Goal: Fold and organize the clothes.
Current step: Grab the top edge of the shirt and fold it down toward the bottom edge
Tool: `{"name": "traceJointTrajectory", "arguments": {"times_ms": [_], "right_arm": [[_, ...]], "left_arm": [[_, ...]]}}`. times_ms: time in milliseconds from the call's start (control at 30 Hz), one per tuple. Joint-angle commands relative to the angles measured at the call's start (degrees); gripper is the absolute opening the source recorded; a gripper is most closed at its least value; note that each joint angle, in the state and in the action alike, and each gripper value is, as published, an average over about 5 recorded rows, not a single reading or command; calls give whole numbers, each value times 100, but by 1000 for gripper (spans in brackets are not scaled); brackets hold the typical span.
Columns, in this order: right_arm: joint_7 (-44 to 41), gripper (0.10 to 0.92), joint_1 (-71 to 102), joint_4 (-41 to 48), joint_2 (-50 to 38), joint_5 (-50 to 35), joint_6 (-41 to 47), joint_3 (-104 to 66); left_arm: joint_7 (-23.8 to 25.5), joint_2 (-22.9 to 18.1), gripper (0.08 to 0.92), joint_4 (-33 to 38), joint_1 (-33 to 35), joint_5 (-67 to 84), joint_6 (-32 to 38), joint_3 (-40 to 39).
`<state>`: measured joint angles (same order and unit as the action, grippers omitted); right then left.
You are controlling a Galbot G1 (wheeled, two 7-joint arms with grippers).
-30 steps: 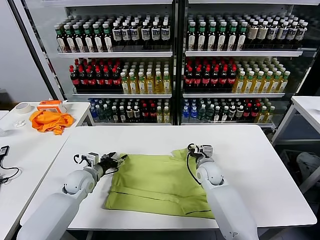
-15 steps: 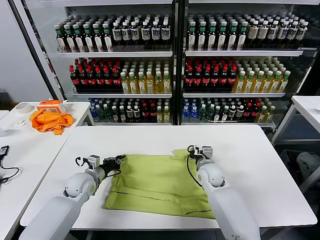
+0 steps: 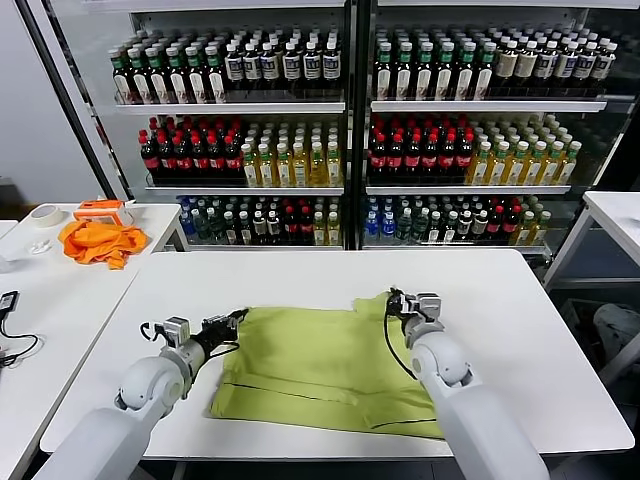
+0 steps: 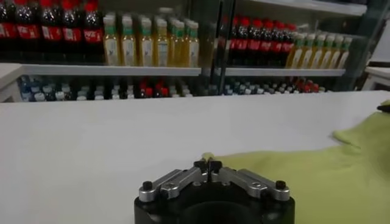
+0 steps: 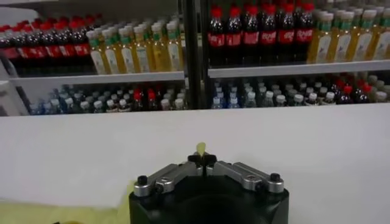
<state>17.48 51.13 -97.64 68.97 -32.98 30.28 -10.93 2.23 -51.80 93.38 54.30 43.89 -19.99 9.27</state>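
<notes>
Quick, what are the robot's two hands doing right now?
Left gripper: shut, pinching the far left corner of the T-shirt.
Right gripper: shut, pinching the T-shirt's far right corner.

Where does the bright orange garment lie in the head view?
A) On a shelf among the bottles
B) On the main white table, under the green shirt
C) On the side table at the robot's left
C: the crumpled bright orange garment rests on the white side table at the robot's left.

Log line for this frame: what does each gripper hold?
left gripper: shut on T-shirt corner | right gripper: shut on T-shirt corner | T-shirt: on table
</notes>
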Motion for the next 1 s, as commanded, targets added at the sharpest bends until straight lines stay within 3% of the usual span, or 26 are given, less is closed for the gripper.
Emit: {"name": "traceJointTrajectory", "arguments": {"times_ms": [33,300,1000], "right_arm": [[-32,105,1464,-1515,-400,-129,11,-278],[-103,105,2182,-2062,-458,-64,-96,-436],[-115,105,2498,-2130,-545,-51,-30,-569]], "left_arm": [[-85,386,81,1093,1126,164,164,410],[43,422,81,1064,1417,105,323,610],[258,472,81,931,1531,-64,333,636]]}}
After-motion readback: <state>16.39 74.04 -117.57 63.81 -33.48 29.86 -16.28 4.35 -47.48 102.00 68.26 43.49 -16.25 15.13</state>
